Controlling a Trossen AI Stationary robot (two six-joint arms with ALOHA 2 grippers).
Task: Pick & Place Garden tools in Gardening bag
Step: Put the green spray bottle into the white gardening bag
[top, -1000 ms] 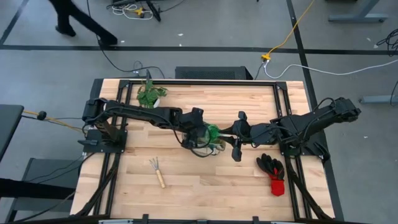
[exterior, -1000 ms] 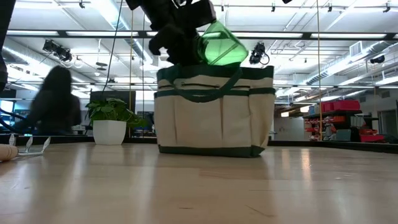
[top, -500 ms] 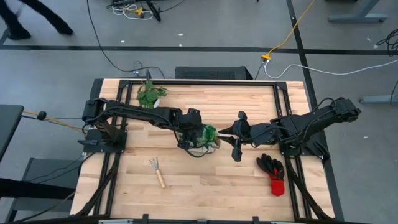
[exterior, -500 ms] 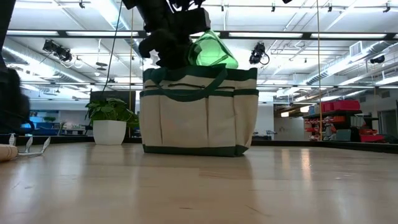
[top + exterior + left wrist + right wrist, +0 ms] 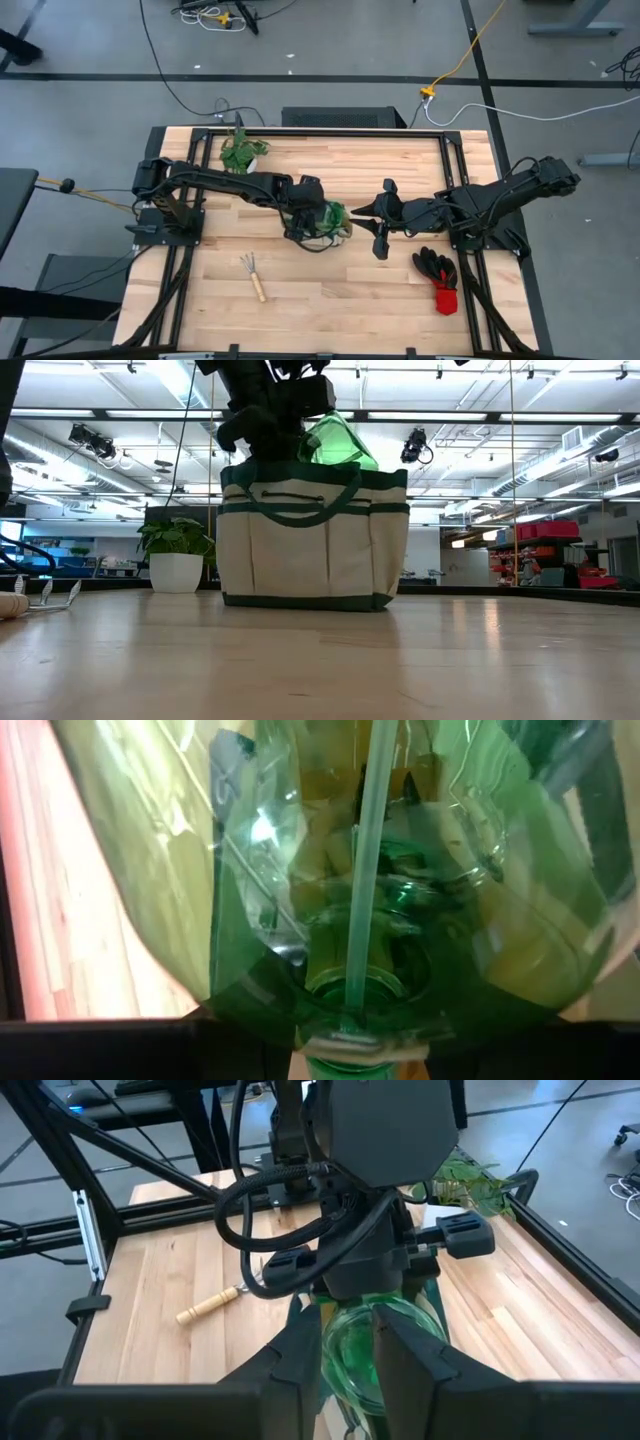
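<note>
Lowering a translucent green bottle [image 5: 338, 442] into the gardening bag [image 5: 312, 540], the left pincer [image 5: 312, 205] is clamped on it, right pincer [image 5: 352, 211] apart alongside, while hand rake [image 5: 252, 275] and gloves [image 5: 438, 272] lie on the table [image 5: 330, 290].

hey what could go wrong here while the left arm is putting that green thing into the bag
The gardening bag is soft and unanchored, so the left gripper pushing the green bottle down could drag or tip it. The bottle sits high at the rim and might catch there instead of dropping in. The right gripper hovers close beside the bag's opening, so the two arms could collide.
</note>
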